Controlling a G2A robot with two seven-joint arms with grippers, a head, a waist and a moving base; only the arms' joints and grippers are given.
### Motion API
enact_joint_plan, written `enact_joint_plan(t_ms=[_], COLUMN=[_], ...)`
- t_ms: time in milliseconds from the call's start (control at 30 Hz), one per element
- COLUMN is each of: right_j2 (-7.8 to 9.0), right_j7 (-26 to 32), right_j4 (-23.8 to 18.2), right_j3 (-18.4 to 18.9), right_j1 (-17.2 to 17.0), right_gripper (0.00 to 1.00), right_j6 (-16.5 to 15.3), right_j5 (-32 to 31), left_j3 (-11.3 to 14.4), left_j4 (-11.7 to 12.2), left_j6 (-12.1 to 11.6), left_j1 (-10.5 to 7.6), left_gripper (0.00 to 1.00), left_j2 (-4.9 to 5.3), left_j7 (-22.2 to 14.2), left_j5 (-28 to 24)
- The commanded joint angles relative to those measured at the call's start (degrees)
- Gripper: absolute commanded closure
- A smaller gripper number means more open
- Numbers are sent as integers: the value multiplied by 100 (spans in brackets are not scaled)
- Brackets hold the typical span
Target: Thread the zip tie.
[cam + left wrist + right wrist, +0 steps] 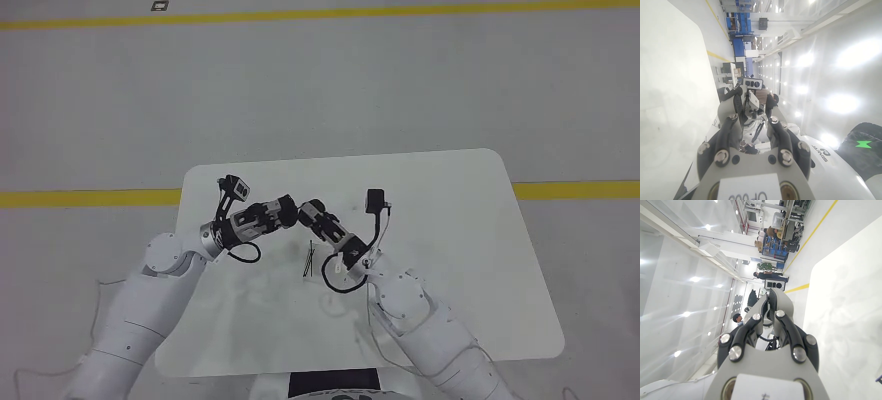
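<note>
worktop (450,200): white with rounded corners. Both arms meet over the middle of it.
left claw (754,98): partly open with nothing in it, aimed pretty much nose to nose at the other one.
right claw (769,292): pads pinched together as far as I can tell, with a zip tie caught between them.
zip tie (310,262): one in the right claw, and a thin dark strand lying flat on the worktop. Could be two strands or one plus its shadow, it's too thin to say.
which way it lies: on the robot's side of the spot where the claws meet, and I'd say below them, since both look held up off the surface.
long axis: runs roughly toward and away from the robot, so crosswise to the line the two claws make.
nearer arm: the right one. The loose tie sits just beside that wrist on its inner side, with the left claw farther off.
my guess: the left claw has to close on the tie in the right claw to take it.
</note>
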Motion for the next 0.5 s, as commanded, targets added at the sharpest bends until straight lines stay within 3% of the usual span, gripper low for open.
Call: enact_joint_plan(t_ms=[0,467], right_j2=[-3,-30], right_j7=[-9,-95], right_j4=[5,16], right_j3=[6,33], right_j1=[-3,-23], right_gripper=[100,100], right_j6=[21,58], right_j5=[2,14], left_j3=[4,51], left_j4=[-2,9], left_j6=[6,69], left_j1=[-1,-18], left_gripper=[75,81], left_j2=[1,9], left_j7=[-5,-64], left_j5=[5,18])
